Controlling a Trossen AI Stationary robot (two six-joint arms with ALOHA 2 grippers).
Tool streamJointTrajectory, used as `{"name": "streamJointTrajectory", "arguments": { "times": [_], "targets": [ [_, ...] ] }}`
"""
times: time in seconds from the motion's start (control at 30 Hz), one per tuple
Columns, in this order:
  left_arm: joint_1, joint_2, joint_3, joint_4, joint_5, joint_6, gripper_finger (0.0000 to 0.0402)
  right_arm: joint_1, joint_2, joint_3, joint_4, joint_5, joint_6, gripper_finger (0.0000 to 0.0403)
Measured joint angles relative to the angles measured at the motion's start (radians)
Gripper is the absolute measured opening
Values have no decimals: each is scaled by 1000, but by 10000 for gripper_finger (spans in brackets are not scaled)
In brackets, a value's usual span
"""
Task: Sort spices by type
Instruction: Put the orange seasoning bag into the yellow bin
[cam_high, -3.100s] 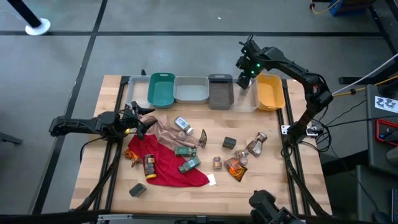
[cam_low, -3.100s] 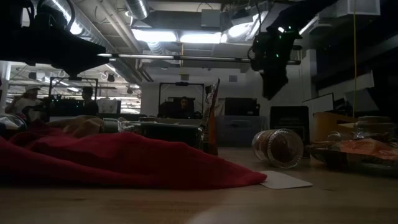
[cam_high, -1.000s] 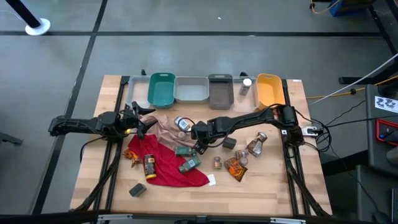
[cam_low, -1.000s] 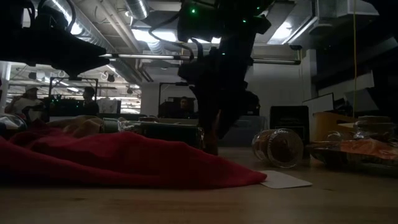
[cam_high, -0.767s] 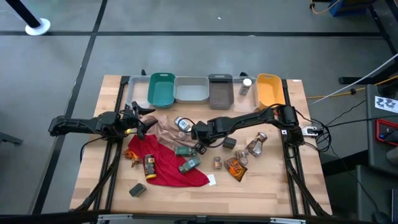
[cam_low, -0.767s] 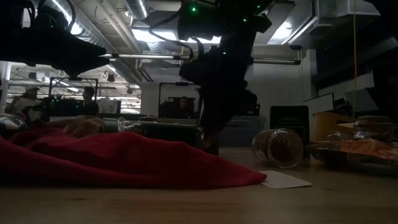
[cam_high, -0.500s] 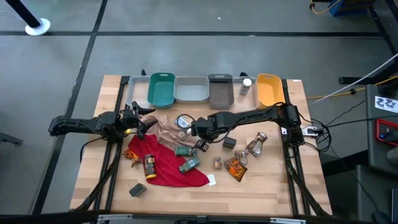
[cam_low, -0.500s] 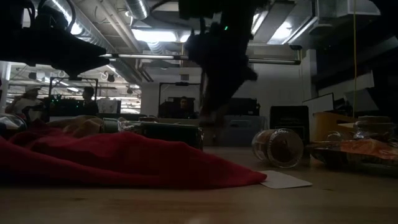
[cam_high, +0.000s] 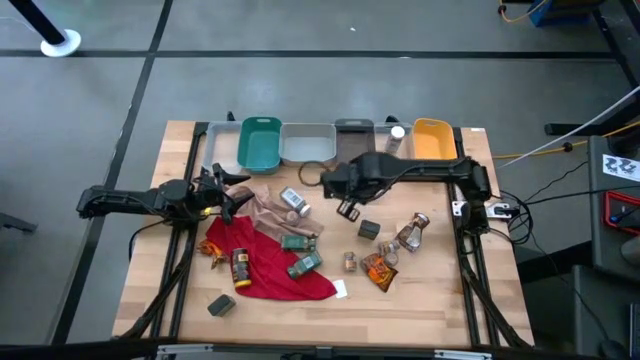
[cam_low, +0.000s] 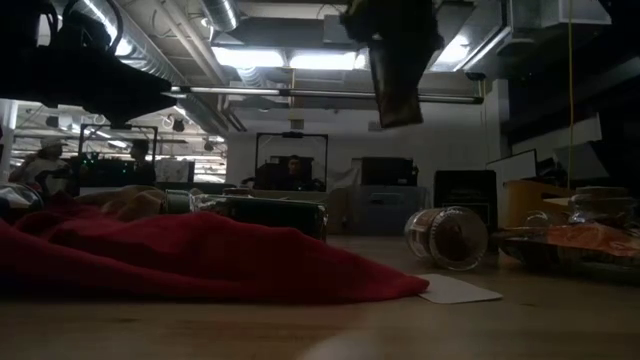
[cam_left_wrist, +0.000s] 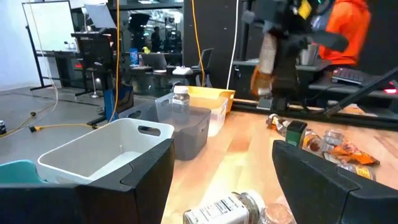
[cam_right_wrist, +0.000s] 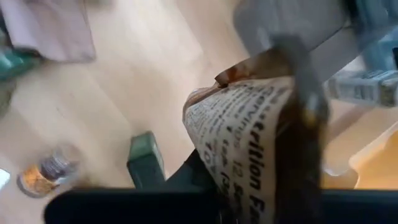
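My right gripper (cam_high: 346, 203) hangs above the middle of the table, in front of the bins, shut on a brown crinkly packet (cam_low: 399, 92) with printed text (cam_right_wrist: 245, 146). My left gripper (cam_high: 225, 195) stays open at the table's left, over the tan cloth (cam_high: 268, 210), holding nothing. Other spices lie loose: a white-capped jar (cam_high: 294, 201), green boxes (cam_high: 297, 241) on the red cloth (cam_high: 270, 270), a dark box (cam_high: 369, 229), small jars (cam_high: 413, 232) and an orange packet (cam_high: 378, 270). My right gripper pinches the packet between its two fingers at the packet's upper end (cam_low: 392, 55), coming from above. The packet hangs below the fingers, nearly upright and lifted clear of the table. The gripper's own body hides the exact place of contact.
A row of bins stands along the far edge: teal (cam_high: 259, 143), light grey (cam_high: 307, 146), dark grey (cam_high: 353, 135) and yellow (cam_high: 433, 140). A white-capped jar (cam_high: 396, 138) stands between the last two. A dark box (cam_high: 221, 305) lies at the near left.
My right gripper has shut on the packet that stood by the tan cloth's edge. It then rose and moved toward the far edge and a little right, toward the bins. The packet has gone from standing on the table to hanging clear of it.
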Motion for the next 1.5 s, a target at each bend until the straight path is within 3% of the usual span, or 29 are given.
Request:
{"name": "streamJointTrajectory", "arguments": {
  "times": [0.3,0.53,0.7,0.97,1.13,1.5],
  "targets": [
    [0,22,0,0,0,-1,255,-140,-261,-164,7,51,2,28],
    [0,21,0,0,0,2,255,-300,-532,-446,22,157,59,18],
    [0,21,0,0,0,0,255,-472,-660,-632,200,180,49,26],
    [0,21,0,0,0,-22,255,-766,-657,-837,509,93,-125,18],
    [0,21,0,0,0,-22,255,-913,-636,-897,602,7,-160,27],
    [0,21,0,0,0,-16,255,-981,-538,-1016,788,-25,-198,26]
  ]
}}
